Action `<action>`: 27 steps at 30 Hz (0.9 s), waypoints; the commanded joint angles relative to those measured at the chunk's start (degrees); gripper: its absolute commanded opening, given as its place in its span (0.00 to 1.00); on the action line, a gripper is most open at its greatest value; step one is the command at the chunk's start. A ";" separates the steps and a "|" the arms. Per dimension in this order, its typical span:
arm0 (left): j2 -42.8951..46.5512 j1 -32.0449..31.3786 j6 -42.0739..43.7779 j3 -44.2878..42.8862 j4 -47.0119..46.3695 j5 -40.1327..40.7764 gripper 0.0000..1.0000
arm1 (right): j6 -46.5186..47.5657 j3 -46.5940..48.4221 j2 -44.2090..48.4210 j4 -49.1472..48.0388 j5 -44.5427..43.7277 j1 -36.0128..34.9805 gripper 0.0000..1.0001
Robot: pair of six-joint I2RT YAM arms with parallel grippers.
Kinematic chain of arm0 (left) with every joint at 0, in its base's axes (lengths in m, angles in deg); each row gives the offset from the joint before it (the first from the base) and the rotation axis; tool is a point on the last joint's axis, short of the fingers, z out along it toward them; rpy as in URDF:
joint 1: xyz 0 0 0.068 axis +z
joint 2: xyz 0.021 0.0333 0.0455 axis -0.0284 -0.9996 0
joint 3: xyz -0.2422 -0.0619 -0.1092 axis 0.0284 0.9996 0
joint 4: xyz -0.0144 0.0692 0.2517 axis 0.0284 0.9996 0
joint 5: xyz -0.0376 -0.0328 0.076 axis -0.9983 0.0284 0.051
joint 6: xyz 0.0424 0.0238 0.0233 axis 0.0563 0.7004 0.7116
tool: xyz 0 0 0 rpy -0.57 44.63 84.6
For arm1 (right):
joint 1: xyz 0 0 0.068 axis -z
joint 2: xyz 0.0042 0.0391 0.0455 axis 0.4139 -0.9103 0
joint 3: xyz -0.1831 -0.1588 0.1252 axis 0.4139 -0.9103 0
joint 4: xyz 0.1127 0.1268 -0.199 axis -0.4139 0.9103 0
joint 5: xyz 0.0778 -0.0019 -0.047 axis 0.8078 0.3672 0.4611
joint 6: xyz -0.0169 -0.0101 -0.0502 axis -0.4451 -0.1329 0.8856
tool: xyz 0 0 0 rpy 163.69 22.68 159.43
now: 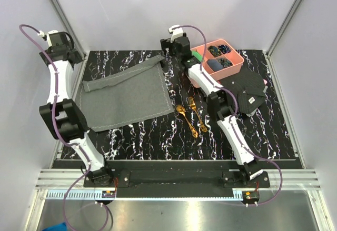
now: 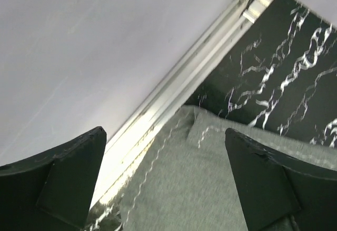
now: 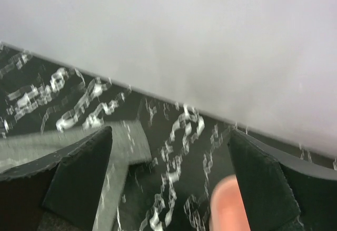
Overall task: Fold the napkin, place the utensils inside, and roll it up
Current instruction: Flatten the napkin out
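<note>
Grey napkin (image 1: pixel 129 97), far edge folded, nears left wall (image 1: pixel 18 131).

White links and bulky black joints form the left arm (image 1: pixel 55 83) and right arm (image 1: pixel 231 133); purple cables (image 1: pixel 29 31) loop along each. Fingers (image 2: pixel 263 183) are matte black wedges.

napkin (image 1: pixel 126 97): 1 | gold spoon (image 1: pixel 186 118): 1 | gold fork (image 1: pixel 198 116): 1 | utensils in all: 2 | pink tray (image 1: pixel 238 62): 1 | small dark items in tray: several, too small to count | black cloth (image 1: pixel 250 91): 1 | arms: 2, left arm (image 1: pixel 55 83), right arm (image 1: pixel 231 128) | grippers: 2, left gripper (image 2: pixel 163 133), right gripper (image 3: pixel 169 132) | tabletop (image 1: pixel 158 136): 1
</note>
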 commanded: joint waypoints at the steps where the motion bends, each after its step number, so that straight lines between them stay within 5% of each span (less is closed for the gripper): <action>1: 9.35 -0.75 -1.32 4.89 -2.26 -4.29 0.99 | -2.54 -11.32 12.52 -1.05 4.41 -0.20 1.00; 8: 21.23 -4.88 -6.85 20.52 -2.53 -14.85 0.99 | -11.50 -35.48 33.51 5.72 19.43 -0.82 1.00; 15: 32.31 -6.03 -13.01 41.43 -6.21 -21.27 0.99 | -21.51 -58.69 43.92 5.81 29.37 -3.62 1.00; 23: 42.24 -4.71 -13.63 53.67 -6.48 -21.54 0.99 | -26.53 -66.36 42.16 5.90 35.71 -6.71 1.00; 27: 43.31 0.90 -14.76 58.68 -6.04 -23.36 0.99 | -25.66 -67.16 41.37 7.47 34.04 -6.71 1.00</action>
